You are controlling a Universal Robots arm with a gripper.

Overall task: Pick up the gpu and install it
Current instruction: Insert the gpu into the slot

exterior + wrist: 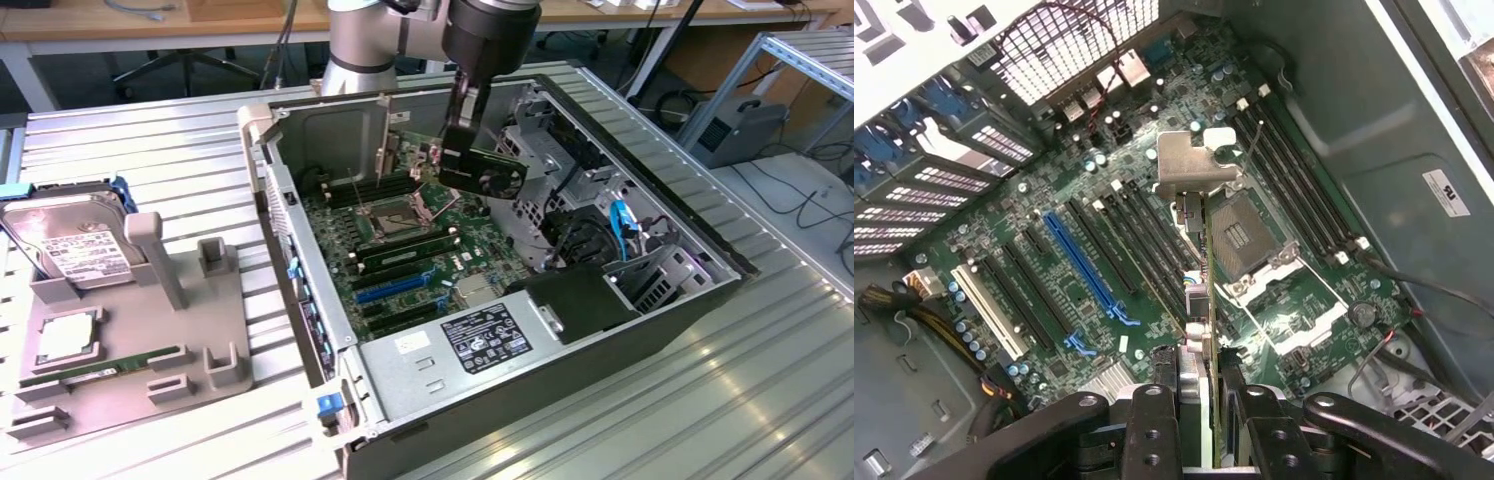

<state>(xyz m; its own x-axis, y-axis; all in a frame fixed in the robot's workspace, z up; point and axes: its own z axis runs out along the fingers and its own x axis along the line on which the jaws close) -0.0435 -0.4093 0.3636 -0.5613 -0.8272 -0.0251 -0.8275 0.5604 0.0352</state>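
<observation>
While the gripper [461, 150] has its 2 black fingers [1154, 425] clamped on the card's upper edge, the gpu [487, 178] hangs tilted inside the open computer case [334, 125], just beside the CPU socket [400, 212] on the exterior view's right and higher than it. From that side the card is a thin flat rectangle with a matte black face and a round fan. Seen from the wrist it stands edge-on as 1 slim green line [1210, 290], ending in a bent silver bracket [1189, 165] of bare sheet metal. That edge runs alongside the socket, over the long dark slots next to it; whether it touches any slot cannot be told.

The socket is a square steel frame with a grid of fine contacts, set in the glossy green motherboard [1324, 290], which is studded with small round capacitors. Farther from the socket than the dark slots lie 1 long blue slot [1089, 265] and then 1 white slot [989, 310], both narrow plastic bars. The case walls are dull grey sheet metal, partly perforated.

Well away from the socket, outside the case on the ribbed aluminium table [747, 400], a grey moulded holder [94, 405] carries a silver hard drive [74, 250] with a white label and a slim green memory stick [114, 362]
</observation>
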